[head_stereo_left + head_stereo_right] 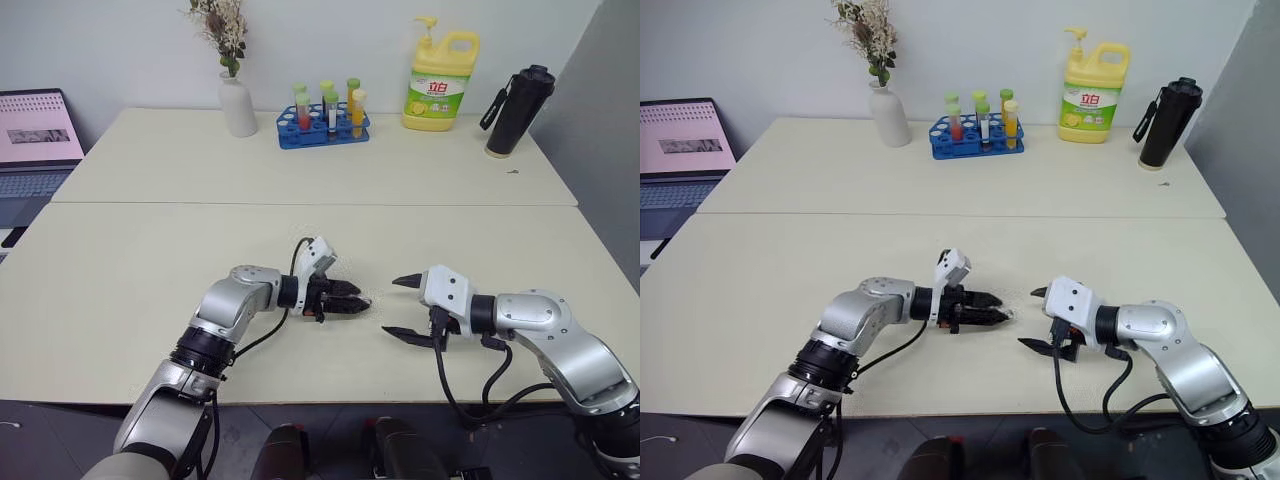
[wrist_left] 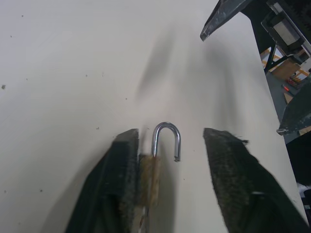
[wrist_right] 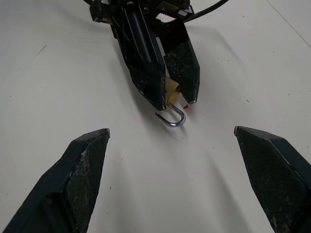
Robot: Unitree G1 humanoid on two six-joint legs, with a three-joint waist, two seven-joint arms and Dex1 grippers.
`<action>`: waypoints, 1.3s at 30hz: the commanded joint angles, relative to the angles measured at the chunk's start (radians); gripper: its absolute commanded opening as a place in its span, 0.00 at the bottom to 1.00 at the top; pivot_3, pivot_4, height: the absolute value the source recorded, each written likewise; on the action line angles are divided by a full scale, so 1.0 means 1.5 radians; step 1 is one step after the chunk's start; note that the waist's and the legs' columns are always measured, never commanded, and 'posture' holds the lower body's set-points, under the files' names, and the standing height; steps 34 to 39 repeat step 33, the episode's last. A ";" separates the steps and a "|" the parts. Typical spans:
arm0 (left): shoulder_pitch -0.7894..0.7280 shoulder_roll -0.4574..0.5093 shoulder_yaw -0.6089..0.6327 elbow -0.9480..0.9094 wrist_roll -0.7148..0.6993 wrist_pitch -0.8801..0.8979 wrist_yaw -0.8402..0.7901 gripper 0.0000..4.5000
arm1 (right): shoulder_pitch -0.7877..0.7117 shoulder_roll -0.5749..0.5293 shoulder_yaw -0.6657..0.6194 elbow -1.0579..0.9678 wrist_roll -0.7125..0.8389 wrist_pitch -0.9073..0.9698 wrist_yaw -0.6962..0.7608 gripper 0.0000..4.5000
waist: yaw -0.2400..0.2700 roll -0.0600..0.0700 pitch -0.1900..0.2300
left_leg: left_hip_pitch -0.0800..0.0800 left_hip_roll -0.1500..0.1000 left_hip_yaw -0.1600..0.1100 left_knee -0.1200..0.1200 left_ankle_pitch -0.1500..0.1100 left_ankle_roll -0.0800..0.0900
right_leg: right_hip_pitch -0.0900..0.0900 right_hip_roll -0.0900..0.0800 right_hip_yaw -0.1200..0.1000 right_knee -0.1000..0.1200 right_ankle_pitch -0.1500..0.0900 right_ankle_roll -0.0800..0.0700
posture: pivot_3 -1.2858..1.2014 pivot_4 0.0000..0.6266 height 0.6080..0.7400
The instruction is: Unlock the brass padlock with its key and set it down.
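Left hand (image 2: 167, 182) spread beside brass padlock (image 2: 149, 177), its thin silver shackle seemingly unhooked.

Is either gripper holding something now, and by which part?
The brass padlock sits between the left gripper fingers, its body against one finger only, so a hold cannot be told. The right gripper is open, empty.

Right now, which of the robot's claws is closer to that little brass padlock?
Left. The brass padlock sits between the left gripper's parted fingers, against one. The right gripper faces it, open, apart.
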 commanded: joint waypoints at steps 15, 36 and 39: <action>0.151 0.220 0.203 -0.339 0.014 -0.138 0.025 0.81 | 0.009 -0.038 -0.070 -0.014 0.044 -0.030 0.038 0.96 | -0.005 0.000 0.000 | 0.001 0.001 0.001 -0.001 0.000 0.000 | 0.000 -0.001 0.001 0.000 0.000 0.000 | 0.52 0.24 1.00; 0.342 0.269 0.271 -0.445 -0.015 -0.172 0.058 0.81 | 0.005 -0.084 -0.097 0.032 0.075 -0.073 0.110 0.96 | 0.007 0.000 0.000 | 0.001 0.002 0.000 0.000 0.000 0.000 | 0.000 -0.002 0.000 -0.001 0.000 0.000 | 0.52 0.24 1.00; 0.342 0.269 0.271 -0.445 -0.015 -0.172 0.058 0.81 | 0.005 -0.084 -0.097 0.032 0.075 -0.073 0.110 0.96 | 0.007 0.000 0.000 | 0.001 0.002 0.000 0.000 0.000 0.000 | 0.000 -0.002 0.000 -0.001 0.000 0.000 | 0.52 0.24 1.00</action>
